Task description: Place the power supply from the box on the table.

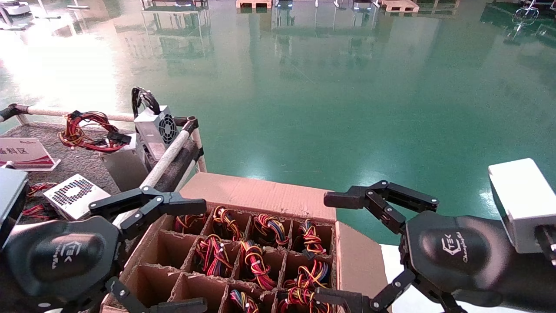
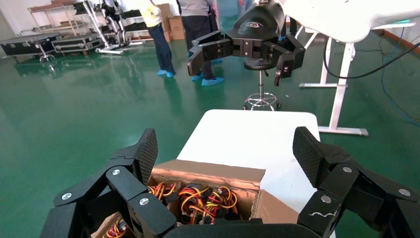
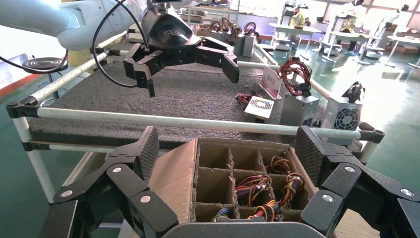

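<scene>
The box (image 1: 260,193) is a brown carton with a cardboard grid, low in the middle of the head view. Several cells hold a power supply, of which only the coloured wire bundle (image 1: 256,256) on top shows. Other cells on the left are bare. My left gripper (image 1: 202,256) hangs open above the box's left side, nothing between its fingers. My right gripper (image 1: 323,248) hangs open above the right side, also holding nothing. The table (image 1: 78,163), a grey mat behind a white rail (image 1: 167,156), lies to the left of the box.
On the mat stand a fan-grille unit (image 1: 156,130), a silver unit (image 1: 124,165) with red wires, a perforated unit (image 1: 76,195) and a red-and-white sign (image 1: 21,152). A white tabletop (image 2: 252,134) carries the box. Green floor lies beyond.
</scene>
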Controlling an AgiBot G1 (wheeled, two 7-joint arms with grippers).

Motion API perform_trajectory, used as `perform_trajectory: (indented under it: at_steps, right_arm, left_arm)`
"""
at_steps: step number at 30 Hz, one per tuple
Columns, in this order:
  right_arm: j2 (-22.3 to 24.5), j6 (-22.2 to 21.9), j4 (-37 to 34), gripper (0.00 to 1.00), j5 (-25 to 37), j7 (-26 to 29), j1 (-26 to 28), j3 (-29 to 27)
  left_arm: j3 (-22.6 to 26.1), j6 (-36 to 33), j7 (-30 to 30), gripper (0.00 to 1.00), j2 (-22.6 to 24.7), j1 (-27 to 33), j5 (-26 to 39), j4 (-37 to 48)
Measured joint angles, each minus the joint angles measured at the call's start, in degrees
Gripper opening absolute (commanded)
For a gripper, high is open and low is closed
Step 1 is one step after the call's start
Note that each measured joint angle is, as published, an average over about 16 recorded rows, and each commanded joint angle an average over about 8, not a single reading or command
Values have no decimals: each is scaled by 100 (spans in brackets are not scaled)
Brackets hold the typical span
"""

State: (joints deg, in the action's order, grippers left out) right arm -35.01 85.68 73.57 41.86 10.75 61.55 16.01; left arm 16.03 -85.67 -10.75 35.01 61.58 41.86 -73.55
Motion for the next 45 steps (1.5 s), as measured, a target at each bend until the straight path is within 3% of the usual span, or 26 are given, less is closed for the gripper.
perform_trajectory:
  at_steps: [17, 18, 24, 26, 45]
  right_arm:
    - [0, 0, 0, 97, 0, 0, 0, 0]
    - [0, 0, 0, 90, 0, 0, 0, 0]
    - [0, 0, 0, 16, 0, 0, 0, 0]
    - [0, 0, 0, 1, 0, 0, 0, 0]
    - [0, 0, 0, 0, 0, 0, 0, 0]
  left_arm:
    - [0, 0, 0, 100, 0, 0, 0, 0]
    - [0, 0, 0, 100, 0, 0, 0, 0]
    - [0, 0, 0, 100, -1, 0, 1, 1]
    - [0, 1, 1, 100, -2, 0, 3, 2]
    - [151, 80, 230, 100, -221, 208, 363, 5]
